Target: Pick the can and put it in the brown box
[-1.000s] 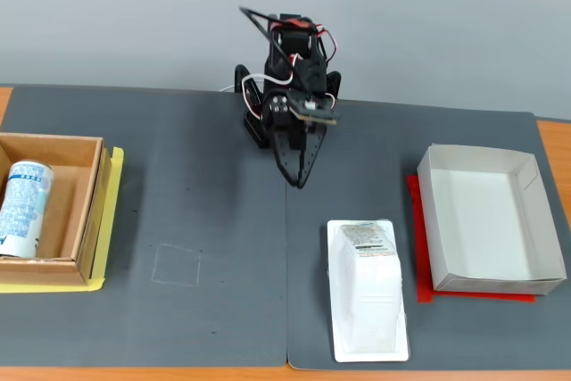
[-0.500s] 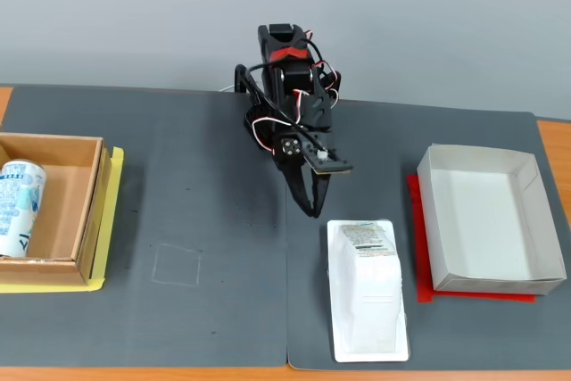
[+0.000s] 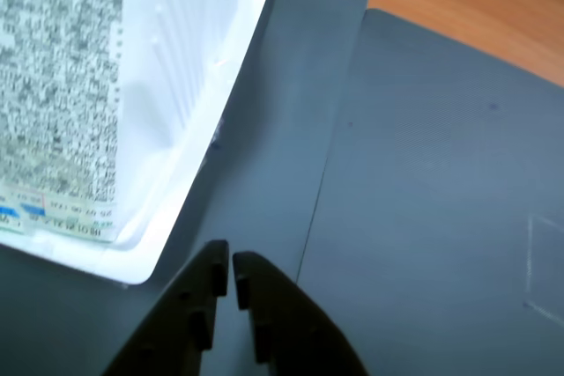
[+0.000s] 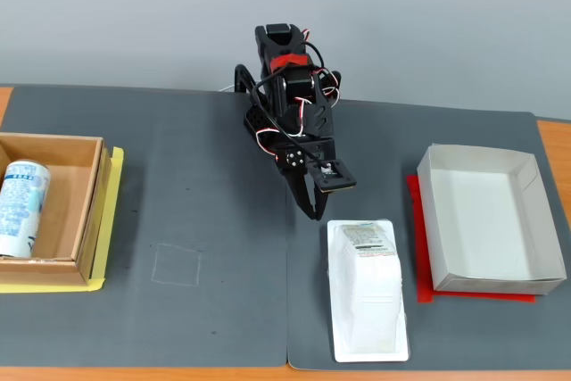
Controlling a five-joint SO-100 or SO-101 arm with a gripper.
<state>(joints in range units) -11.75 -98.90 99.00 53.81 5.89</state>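
Note:
The can (image 4: 21, 207), white with light blue print, lies on its side inside the brown box (image 4: 80, 211) at the far left of the fixed view. My gripper (image 4: 311, 211) hangs over the dark mat near the table's middle, far to the right of the box. In the wrist view the gripper (image 3: 231, 263) is shut and empty, its black fingers nearly touching. The can and the brown box are out of the wrist view.
A white plastic tray pack (image 4: 368, 289) lies just below and right of the gripper; it fills the upper left of the wrist view (image 3: 132, 103). A white rectangular box (image 4: 489, 219) on a red sheet stands at the right. A yellow sheet (image 4: 53, 285) lies under the brown box.

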